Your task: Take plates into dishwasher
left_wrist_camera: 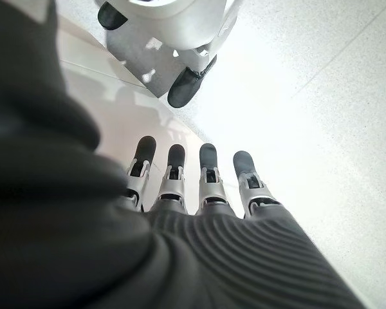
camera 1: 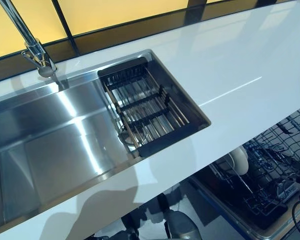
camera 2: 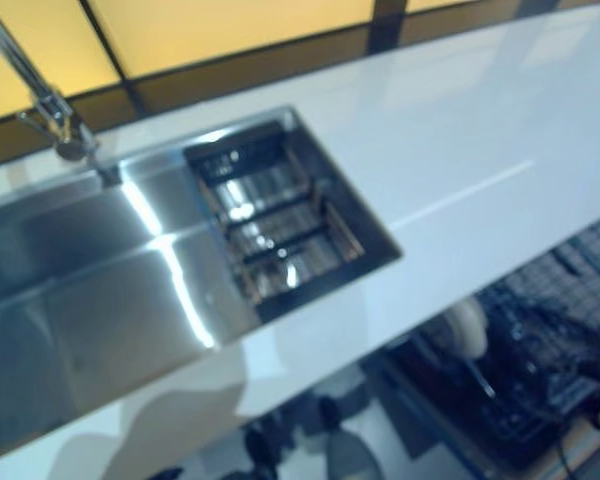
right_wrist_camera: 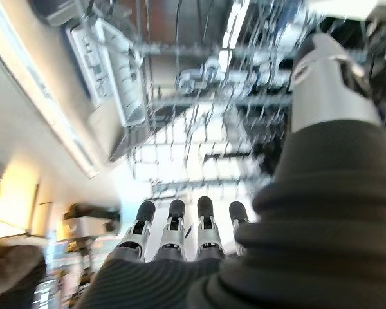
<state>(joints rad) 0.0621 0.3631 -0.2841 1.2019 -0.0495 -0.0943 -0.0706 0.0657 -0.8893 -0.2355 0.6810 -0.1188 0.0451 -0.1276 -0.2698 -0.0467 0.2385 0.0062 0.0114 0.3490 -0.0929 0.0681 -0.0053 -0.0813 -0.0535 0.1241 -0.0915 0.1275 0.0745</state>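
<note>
One white plate (camera 1: 238,160) stands upright in the dark wire rack (camera 1: 275,165) of the open dishwasher, below the counter's front edge at the lower right. Both hands show at the edges of the eye views. In the left wrist view my left hand (left_wrist_camera: 175,174) hangs over the pale floor with straight fingers and holds nothing. My right hand (right_wrist_camera: 172,232) also has straight fingers and an empty palm. It is close to the wire rack (right_wrist_camera: 199,96), with its thumb (right_wrist_camera: 328,84) apart from the fingers. No plate is in either hand.
A white countertop (camera 1: 240,60) runs across the view. A stainless sink (camera 1: 50,135) is set into it, with a dark drainer basket (camera 1: 150,107) at its right end and a chrome faucet (camera 1: 37,52) behind. Yellow panels line the back.
</note>
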